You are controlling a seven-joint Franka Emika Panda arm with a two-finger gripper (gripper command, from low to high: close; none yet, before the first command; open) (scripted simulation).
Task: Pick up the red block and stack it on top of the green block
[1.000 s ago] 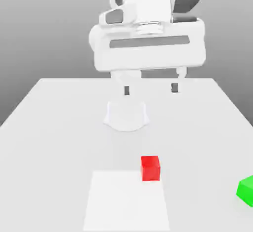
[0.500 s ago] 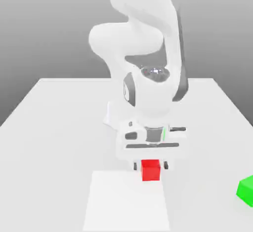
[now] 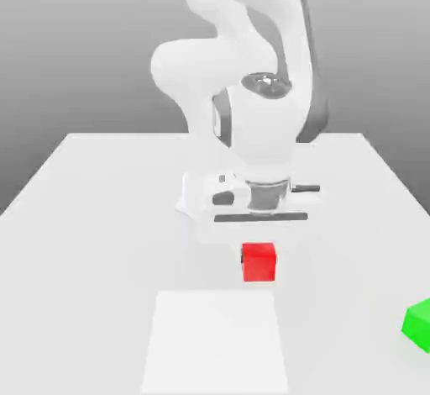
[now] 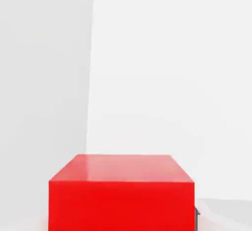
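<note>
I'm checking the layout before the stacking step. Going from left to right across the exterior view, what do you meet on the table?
White rectangular patch → red block, held in the shut hand → green block at the exterior view's right edge.

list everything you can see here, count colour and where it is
red block: one, bright red, between the gripper's fingers, in front of the arm near the middle of the table; also seen close up in the hand view
green block: one, bright green, on the table at the exterior view's right edge, well apart from the red block
table: one, white, under everything
paler rectangular patch: one, lighter white, on the table's near part, below the red block in the exterior view
arm: one, white with grey parts, rising behind the red block
gripper: one, white, shut on the red block
</note>
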